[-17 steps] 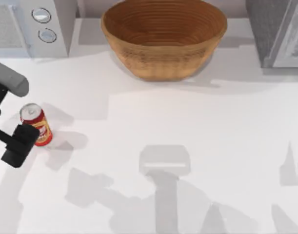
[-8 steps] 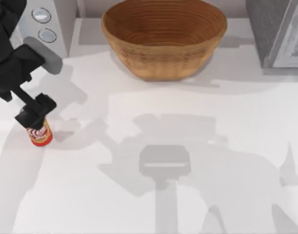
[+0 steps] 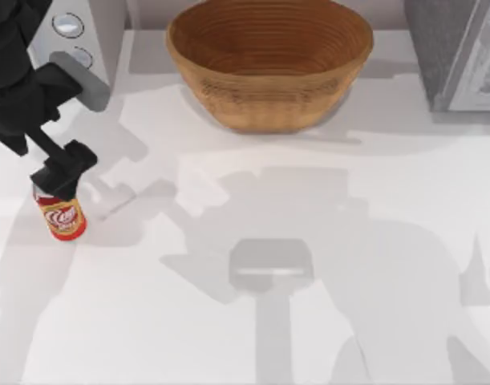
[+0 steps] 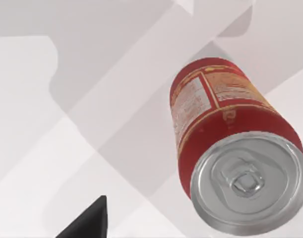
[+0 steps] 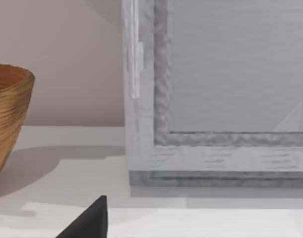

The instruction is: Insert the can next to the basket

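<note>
Hovering over the can (image 3: 62,217), the left gripper (image 3: 62,172) sits at the table's (image 3: 325,241) left side in top view, its black body covering the can's top end. Can stands upright on the table, red/orange w/ white swirl logo facing the camera, lower half visible below the gripper.

Finger state: cannot tell. Top view shows a dark block above the can, no clear gap or fingertip contact. Whether anything touches the can also unclear.

Left wrist view: can (image 4: 225,134) seen from above and to one side, silver lid w/ pull tab, red label w/ print panel. One black finger tip (image 4: 89,223) pokes in at the picture's edge, well apart from the can, nothing bracketing the can body there.

Basket (image 3: 269,60) sits at the table's far edge, roughly centre, well apart from the can, to its right and farther back. Woven, light brown, ribbed sides, bowl open upward.

Grey appliance w/ two round knobs (image 3: 72,40) stands far left, behind the left arm. Grey box-like unit (image 3: 457,52) at far right.

Right wrist view: basket rim (image 5: 10,114) at one side, the grey framed panel (image 5: 225,89) close by, and one black finger tip (image 5: 89,223) of the right gripper.
</note>
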